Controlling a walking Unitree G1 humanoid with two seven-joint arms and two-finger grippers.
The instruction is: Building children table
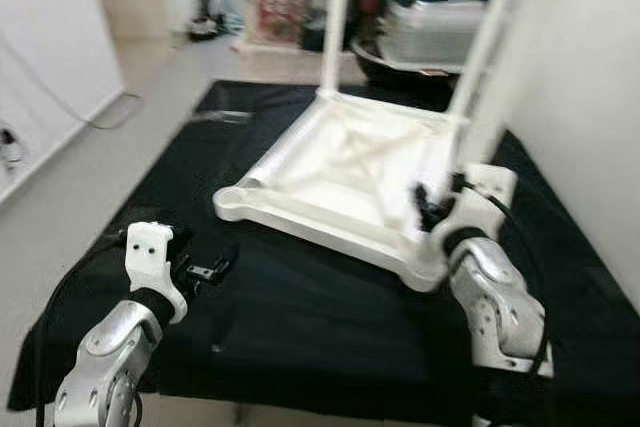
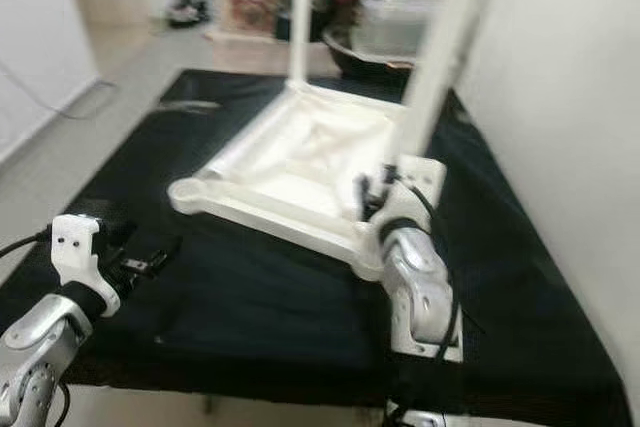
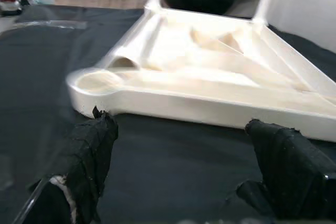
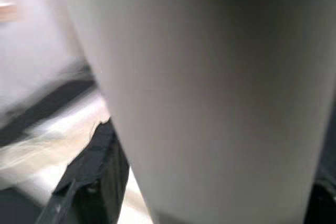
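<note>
Right gripper [image 1: 432, 205] is seen closed around the base of a white table leg [image 1: 490, 57] at the near right corner of the upturned white tabletop [image 1: 340, 172]; in the right wrist view the leg [image 4: 210, 93] is pressed between the black fingers [image 4: 97, 177]. Left gripper [image 1: 210, 269] is held open and empty just above the black mat [image 1: 300, 307], near the tabletop's near left corner socket [image 3: 97, 81]. Tabletop is laid underside up on the mat, with two more legs [image 1: 335, 22] upright at its far corners. Storage bins [image 1: 430, 17] are noted behind
</note>
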